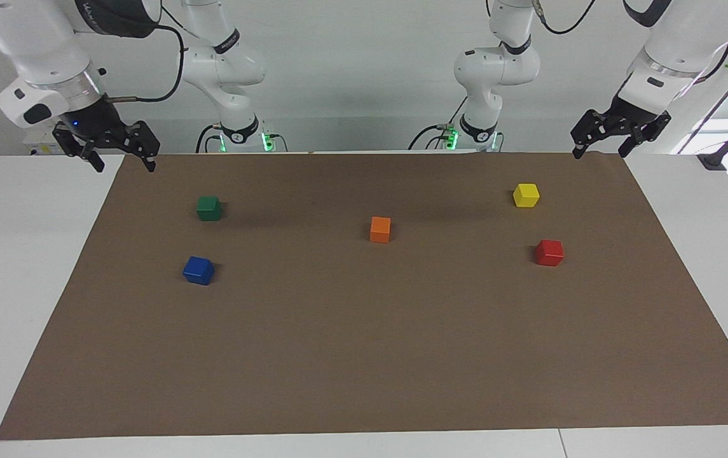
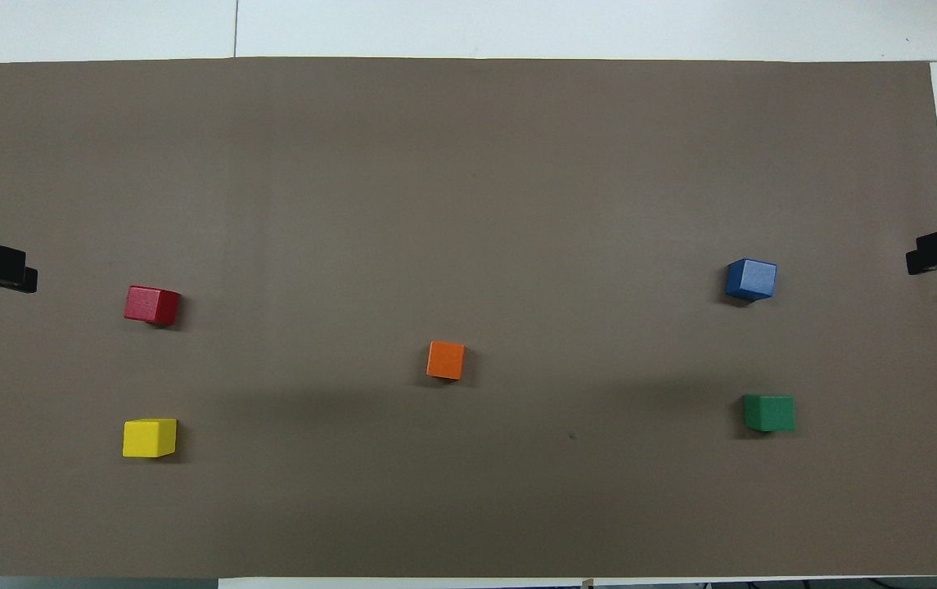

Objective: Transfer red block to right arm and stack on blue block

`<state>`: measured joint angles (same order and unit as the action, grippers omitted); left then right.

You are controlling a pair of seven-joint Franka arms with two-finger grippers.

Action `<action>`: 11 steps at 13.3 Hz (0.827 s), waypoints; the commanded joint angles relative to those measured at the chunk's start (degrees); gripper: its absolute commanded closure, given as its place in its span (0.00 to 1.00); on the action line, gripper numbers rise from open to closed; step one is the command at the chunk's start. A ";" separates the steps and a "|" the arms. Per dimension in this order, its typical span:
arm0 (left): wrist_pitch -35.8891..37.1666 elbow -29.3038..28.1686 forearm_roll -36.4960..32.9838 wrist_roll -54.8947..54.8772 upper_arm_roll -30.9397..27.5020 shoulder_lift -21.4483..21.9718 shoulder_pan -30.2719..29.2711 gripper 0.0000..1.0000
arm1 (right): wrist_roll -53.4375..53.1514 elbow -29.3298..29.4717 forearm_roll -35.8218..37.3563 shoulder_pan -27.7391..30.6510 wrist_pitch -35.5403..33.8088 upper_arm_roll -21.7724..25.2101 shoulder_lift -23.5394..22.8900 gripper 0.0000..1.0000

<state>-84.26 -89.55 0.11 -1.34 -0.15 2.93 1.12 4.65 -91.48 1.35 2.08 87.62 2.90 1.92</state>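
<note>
The red block (image 1: 549, 252) sits on the brown mat toward the left arm's end; it also shows in the overhead view (image 2: 152, 304). The blue block (image 1: 199, 270) sits toward the right arm's end, also in the overhead view (image 2: 751, 279). My left gripper (image 1: 600, 153) hangs open and empty in the air over the mat's edge at its own end, apart from the red block. My right gripper (image 1: 124, 164), with a blue light at its wrist, hangs open and empty over the mat's edge at its end. Both arms wait.
A yellow block (image 1: 526, 194) lies nearer to the robots than the red one. A green block (image 1: 209, 208) lies nearer to the robots than the blue one. An orange block (image 1: 380, 229) sits mid-mat. The brown mat (image 1: 364, 356) covers a white table.
</note>
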 commanded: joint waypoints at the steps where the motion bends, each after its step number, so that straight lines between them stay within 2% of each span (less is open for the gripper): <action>1: -0.56 -0.27 0.86 -0.95 0.50 0.50 -0.86 0.00 | -0.87 0.07 -0.47 0.99 -0.44 -0.53 0.36 0.00; 5: -1.78 -4.38 0.94 -1.13 0.06 2.69 -1.03 0.00 | -0.44 0.07 -0.38 0.99 -0.26 -0.53 0.45 0.00; 9: -18.02 -22.03 0.94 -1.04 -0.03 10.15 -1.03 0.00 | 5.19 -0.45 0.59 0.99 0.09 -0.44 0.54 0.00; 11: -22.42 -25.22 0.94 -1.04 -0.03 9.56 -0.95 0.00 | 5.19 -1.07 0.59 1.08 -0.08 -0.44 0.89 0.00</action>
<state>-101.50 -108.24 0.14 -1.56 -0.36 9.49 0.86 8.04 -91.50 1.37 2.14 87.62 2.91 1.92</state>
